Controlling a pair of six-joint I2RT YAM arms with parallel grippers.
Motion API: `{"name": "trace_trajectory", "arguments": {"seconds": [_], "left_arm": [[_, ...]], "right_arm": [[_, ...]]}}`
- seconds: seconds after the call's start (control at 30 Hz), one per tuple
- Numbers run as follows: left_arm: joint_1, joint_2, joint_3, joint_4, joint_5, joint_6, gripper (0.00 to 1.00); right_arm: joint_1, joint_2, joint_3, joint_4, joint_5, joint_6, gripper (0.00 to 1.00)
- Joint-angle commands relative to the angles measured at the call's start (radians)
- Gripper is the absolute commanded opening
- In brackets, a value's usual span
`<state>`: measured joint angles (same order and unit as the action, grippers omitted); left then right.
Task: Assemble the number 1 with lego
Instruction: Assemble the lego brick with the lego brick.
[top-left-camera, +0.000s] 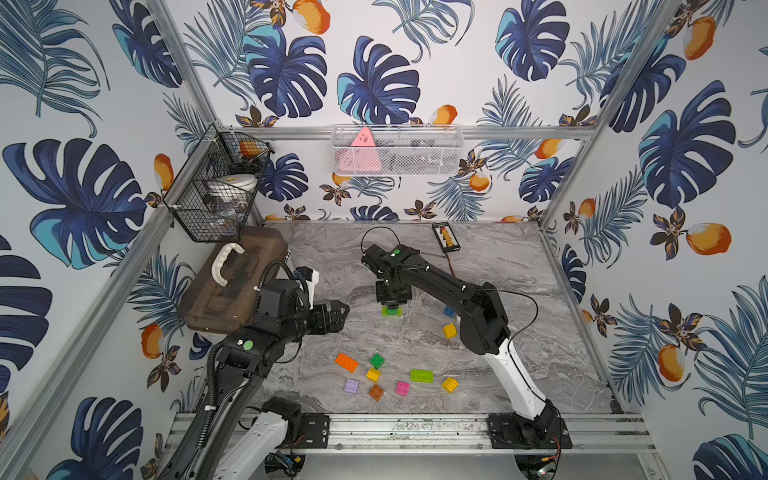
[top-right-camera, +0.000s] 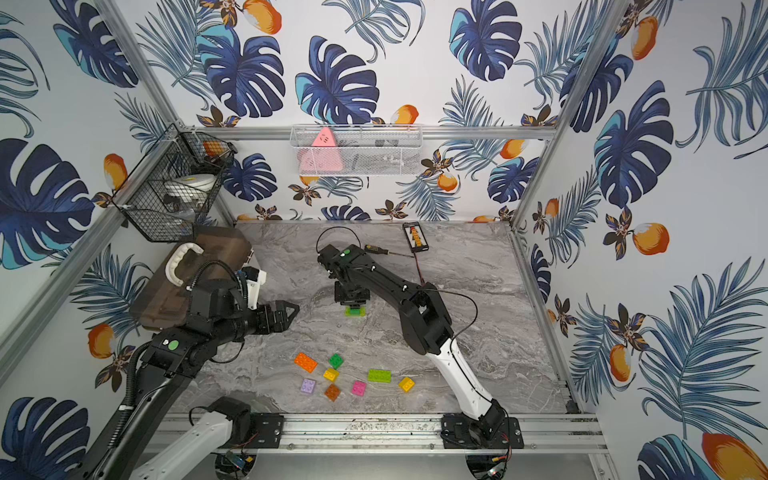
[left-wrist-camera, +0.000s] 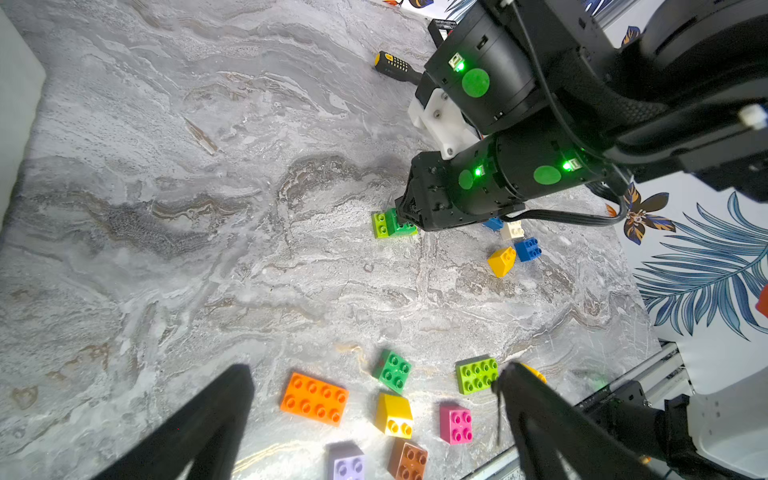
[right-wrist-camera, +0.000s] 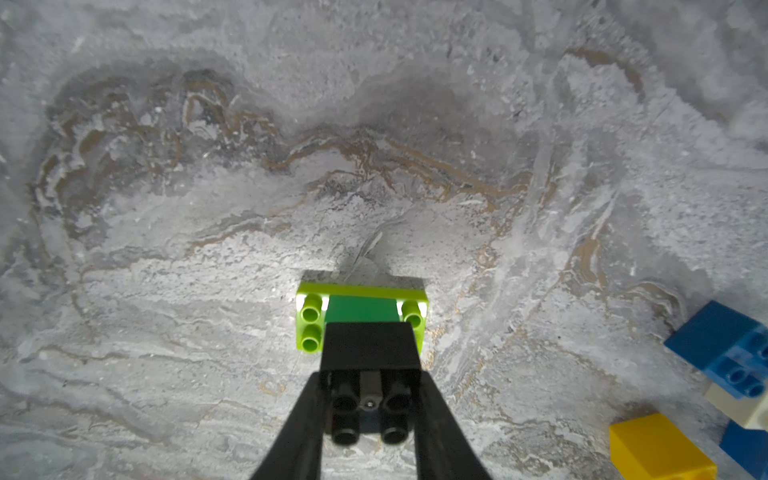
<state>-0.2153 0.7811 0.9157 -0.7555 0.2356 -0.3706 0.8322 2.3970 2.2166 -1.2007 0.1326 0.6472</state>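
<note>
**Right gripper** (right-wrist-camera: 370, 365): jaws pressed together on the black brick (right-wrist-camera: 370, 347), fingers pointing straight down. The black brick sits over the green brick (right-wrist-camera: 360, 309), which is studded onto the middle of the lime base (right-wrist-camera: 309, 318). The base lies flat at mid-table (top-left-camera: 519, 291).

Judgement: the vertical hold lines the black brick up with the studs below, so a downward push can seat it. The stack reads as the start of the numeral's upright stroke. The fingers hide the joint, so full seating cannot be confirmed.

**Left gripper** (top-left-camera: 338, 316): jaws spread, holding nothing. It hovers beside the base on the left arm's side, well apart from it. Judgement: this keeps it clear of the right arm's descent, yet too far off to steady the base.

**Clearance around the base**
- Far side: bare table at first, then a screwdriver and a small black box toward the wall.
- Left arm's side: bare table up to the left gripper. The case (top-left-camera: 232, 282) lies beyond, at the table edge.
- Right arm's side: a blue brick (left-wrist-camera: 528, 248), white brick (left-wrist-camera: 512, 229) and yellow brick (left-wrist-camera: 501, 261) lie near the base, none touching it.
- Near side: the loose bricks (top-left-camera: 377, 360) lie well apart from the base, toward the rail (top-left-camera: 415, 428).

No table edge lies close to the base.
</note>
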Motion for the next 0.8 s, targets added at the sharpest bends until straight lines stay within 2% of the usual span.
{"name": "trace_trajectory", "arguments": {"seconds": [0.0,0.33,0.77], "left_arm": [[0.002,-0.003,0.000,0.019,0.004,0.004,0.99],[0.002,-0.009,-0.001,0.019,0.001,0.002,0.99],[0.002,-0.009,-0.002,0.019,0.001,0.002,0.99]], "right_arm": [[0.001,0.004,0.000,-0.014,-0.007,0.015,0.12],[0.004,-0.004,-0.035,0.011,-0.030,0.040,0.12],[0.012,0.015,-0.003,0.005,-0.021,0.046,0.11]]}}
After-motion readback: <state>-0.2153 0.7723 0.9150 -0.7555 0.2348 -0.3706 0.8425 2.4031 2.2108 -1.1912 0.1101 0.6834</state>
